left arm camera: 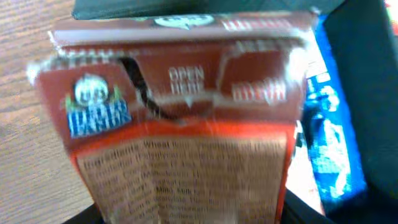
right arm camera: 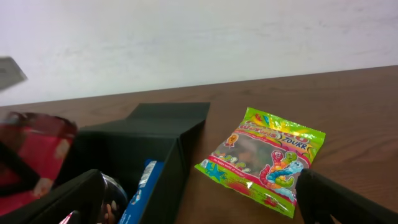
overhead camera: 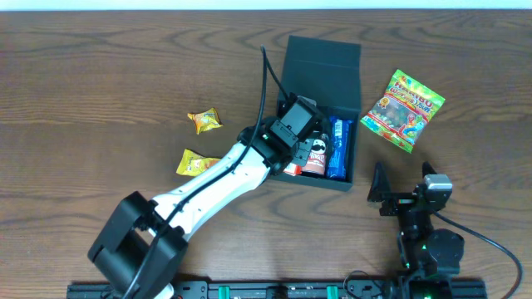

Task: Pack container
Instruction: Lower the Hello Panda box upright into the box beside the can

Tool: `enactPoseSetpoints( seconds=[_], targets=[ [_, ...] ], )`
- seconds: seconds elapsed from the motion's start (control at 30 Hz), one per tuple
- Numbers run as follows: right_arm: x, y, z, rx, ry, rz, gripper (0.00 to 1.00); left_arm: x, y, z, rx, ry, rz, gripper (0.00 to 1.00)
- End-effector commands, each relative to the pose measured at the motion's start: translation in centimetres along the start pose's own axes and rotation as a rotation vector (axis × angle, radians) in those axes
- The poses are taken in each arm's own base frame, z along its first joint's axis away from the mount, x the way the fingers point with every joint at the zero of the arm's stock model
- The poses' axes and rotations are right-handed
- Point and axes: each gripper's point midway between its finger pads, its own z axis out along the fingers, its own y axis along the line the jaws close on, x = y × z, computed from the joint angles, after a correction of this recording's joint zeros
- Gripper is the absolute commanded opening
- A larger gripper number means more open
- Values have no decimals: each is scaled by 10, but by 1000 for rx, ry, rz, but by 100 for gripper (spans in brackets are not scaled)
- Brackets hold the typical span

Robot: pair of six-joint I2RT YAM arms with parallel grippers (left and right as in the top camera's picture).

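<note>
The dark teal container stands at the table's middle, its flap lid open toward the back. Inside lie a Pringles can and a blue packet. My left gripper is over the container's left part, part open around a red-brown snack box that fills the left wrist view; the blue packet lies beside it. My right gripper is open and empty, raised at the front right. In its view it faces the green gummy bag.
A green gummy bag lies right of the container and also shows in the right wrist view. Two yellow candy packets lie to the left on the wooden table.
</note>
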Motion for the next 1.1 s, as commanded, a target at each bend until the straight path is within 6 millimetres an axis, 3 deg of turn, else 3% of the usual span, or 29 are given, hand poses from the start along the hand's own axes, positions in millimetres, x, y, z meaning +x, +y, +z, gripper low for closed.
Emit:
enactPoseSetpoints(
  seconds=[0.0, 0.23, 0.47, 0.53, 0.6, 0.73, 0.77, 1.07],
  targets=[
    [0, 0, 0, -4, 0, 11, 99, 1, 2, 11, -22, 18, 23, 61],
    [0, 0, 0, -4, 0, 11, 99, -3, 9, 15, -66, 9, 45, 70],
    [0, 0, 0, -4, 0, 11, 99, -32, 5, -3, -77, -41, 60, 68],
    [0, 0, 0, -4, 0, 11, 99, -37, 3, -7, -72, -48, 58, 63],
    [0, 0, 0, -4, 0, 11, 99, -35, -2, -7, -49, -35, 58, 51],
    [0, 0, 0, -4, 0, 11, 99, -20, 1, 3, -59, 22, 34, 11],
    [0, 0, 0, -4, 0, 11, 99, -15, 2, 7, -66, 44, 36, 6],
    [0, 0, 0, -4, 0, 11, 99, 14, 8, 30, -100, 154, -18, 6]
  ],
)
